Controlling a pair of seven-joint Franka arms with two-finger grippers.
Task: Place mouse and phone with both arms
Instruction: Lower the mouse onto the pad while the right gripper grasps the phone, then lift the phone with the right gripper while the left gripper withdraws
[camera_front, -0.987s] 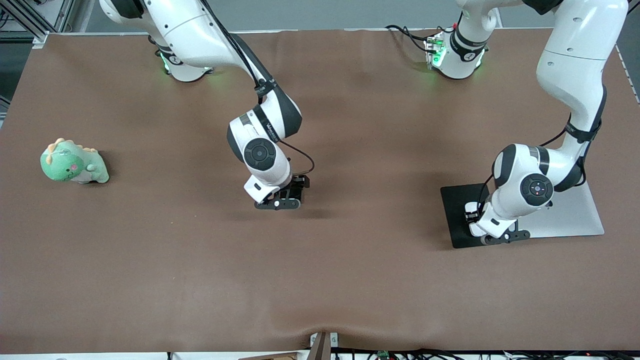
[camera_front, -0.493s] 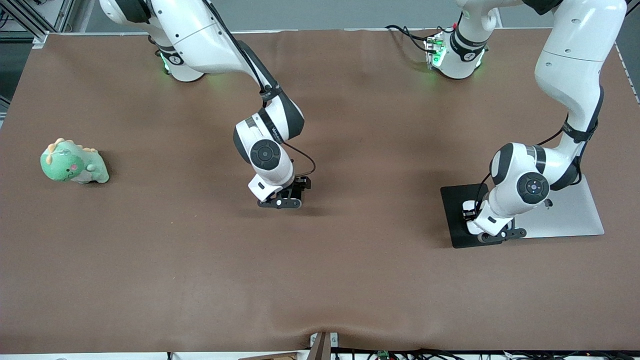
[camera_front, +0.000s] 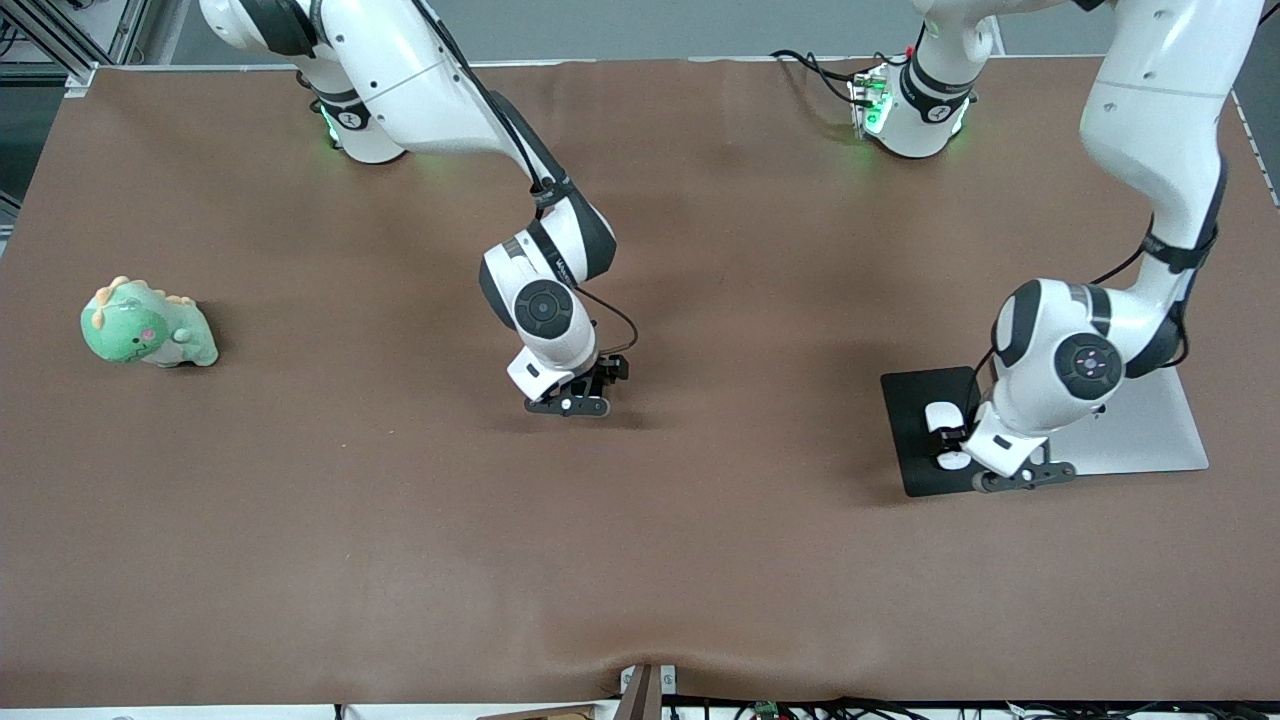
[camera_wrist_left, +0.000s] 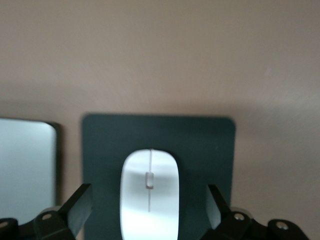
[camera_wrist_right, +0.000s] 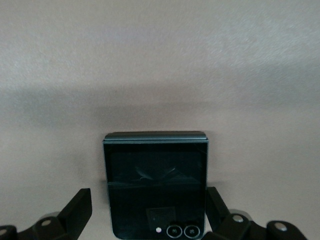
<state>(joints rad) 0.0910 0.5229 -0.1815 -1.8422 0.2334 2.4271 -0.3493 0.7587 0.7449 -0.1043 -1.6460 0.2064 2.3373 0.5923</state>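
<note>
The white mouse (camera_front: 940, 415) lies on a black pad (camera_front: 910, 395) toward the left arm's end of the table. My left gripper (camera_front: 1022, 472) hangs low over it. In the left wrist view the mouse (camera_wrist_left: 150, 192) lies between the open fingers (camera_wrist_left: 79, 206) of the left gripper (camera_wrist_left: 149, 210), with gaps on both sides. My right gripper (camera_front: 572, 398) is low over the table's middle and hides the phone in the front view. In the right wrist view the black phone (camera_wrist_right: 156, 185) lies flat between the open fingers (camera_wrist_right: 76, 210) of the right gripper (camera_wrist_right: 148, 212), untouched.
A silver-grey flat slab (camera_front: 1140, 430) lies beside the black pad, and it also shows in the left wrist view (camera_wrist_left: 25, 170). A green dinosaur plush (camera_front: 147, 325) sits toward the right arm's end of the table. Brown cloth covers the table.
The left wrist has risen a little, showing more of the mouse. The right gripper has crept a little toward the left arm's end.
</note>
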